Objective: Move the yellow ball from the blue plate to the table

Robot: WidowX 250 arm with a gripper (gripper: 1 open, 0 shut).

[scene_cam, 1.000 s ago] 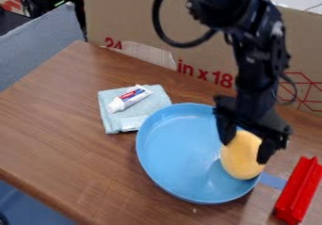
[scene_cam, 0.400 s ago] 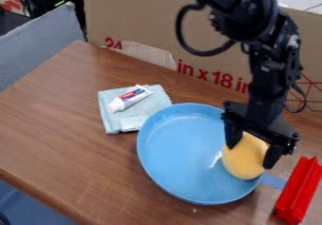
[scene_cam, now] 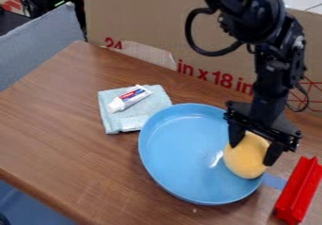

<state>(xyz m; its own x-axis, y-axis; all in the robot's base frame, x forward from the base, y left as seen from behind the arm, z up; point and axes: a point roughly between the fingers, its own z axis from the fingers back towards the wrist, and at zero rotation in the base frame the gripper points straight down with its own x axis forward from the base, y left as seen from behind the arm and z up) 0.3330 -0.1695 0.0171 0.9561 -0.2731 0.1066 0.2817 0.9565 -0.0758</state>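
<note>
Brown wood-grain counter (scene_cam: 56, 102), seen fr. near side. At left-centre, pale blue-green folded cloth (scene_cam: 123, 111) lying flat, w/ small white tube (scene_cam: 135, 98) on top, white cap toward left. Just right of cloth, touching its edge, large light-blue plate (scene_cam: 176, 153) near counter's front-right edge. On plate's right side, against rim, yellow ball (scene_cam: 248, 157), still on plate. Directly over ball, black end effector (scene_cam: 259, 146) pointing straight down fr. black arm (scene_cam: 270, 50) reaching in fr. upper right; fingers (scene_cam: 280, 146) down on either side of ball, but whether clamped on it or merely straddling: can't tell. Behind, at far side, cardboard box (scene_cam: 138, 22) printed in red. At far right, near edge, red block-like object (scene_cam: 298, 189) just beside plate.
</note>
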